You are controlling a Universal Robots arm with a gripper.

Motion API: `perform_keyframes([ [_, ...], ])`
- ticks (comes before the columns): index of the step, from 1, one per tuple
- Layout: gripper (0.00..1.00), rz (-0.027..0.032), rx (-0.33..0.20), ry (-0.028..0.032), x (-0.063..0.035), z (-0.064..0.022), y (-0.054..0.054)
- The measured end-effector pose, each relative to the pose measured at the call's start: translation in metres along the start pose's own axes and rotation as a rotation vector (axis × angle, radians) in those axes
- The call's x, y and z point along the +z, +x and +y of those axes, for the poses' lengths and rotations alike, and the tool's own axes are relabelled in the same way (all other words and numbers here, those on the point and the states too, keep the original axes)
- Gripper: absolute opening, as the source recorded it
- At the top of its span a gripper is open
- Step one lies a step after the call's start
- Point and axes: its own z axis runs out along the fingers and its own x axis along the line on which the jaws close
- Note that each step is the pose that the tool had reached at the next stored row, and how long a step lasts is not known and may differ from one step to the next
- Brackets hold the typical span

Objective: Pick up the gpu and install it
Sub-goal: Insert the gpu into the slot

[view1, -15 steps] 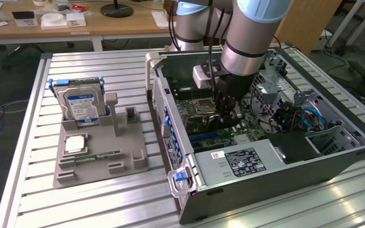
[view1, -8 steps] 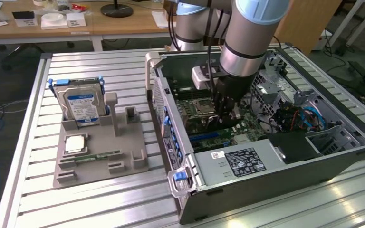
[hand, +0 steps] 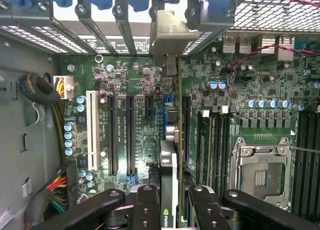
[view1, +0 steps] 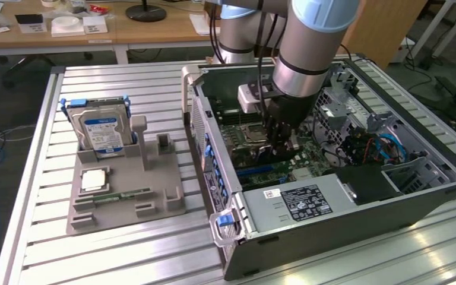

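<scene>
Between the two black fingers (hand: 147,206) of the gripper (hand: 170,192) sits the gpu (hand: 169,160), clamped edge-on with one finger pressed against each face. A green-and-white logo shows on the card's top edge right at the fingertips. Beyond the fingertips the card runs out to its silver end bracket (hand: 170,32), which stands against the rear slot openings of the computer case (view1: 331,237). Below the fingers lies the green motherboard (hand: 135,85), and the card is lined up over a blue slot (hand: 166,107). Whether its lower edge touches that slot I cannot tell. To one side of the fingers run two long black expansion slots (hand: 114,135) and a white slot (hand: 91,125); to the other side are the memory slots (hand: 215,145) and the CPU socket (hand: 260,172).

In the exterior view the gripper (view1: 279,148) reaches down inside the case. Well apart from the fingers, toward the exterior view's left, a grey fixture (view1: 125,208) holds a hard drive (view1: 101,133) upright and a memory stick (view1: 121,195) lying flat.
</scene>
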Motion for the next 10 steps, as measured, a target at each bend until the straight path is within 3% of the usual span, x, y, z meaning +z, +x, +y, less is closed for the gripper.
perform_keyframes([
  [10,0.27,0.0002,0.000,-0.0001,0.0024,0.0064,0.0001],
])
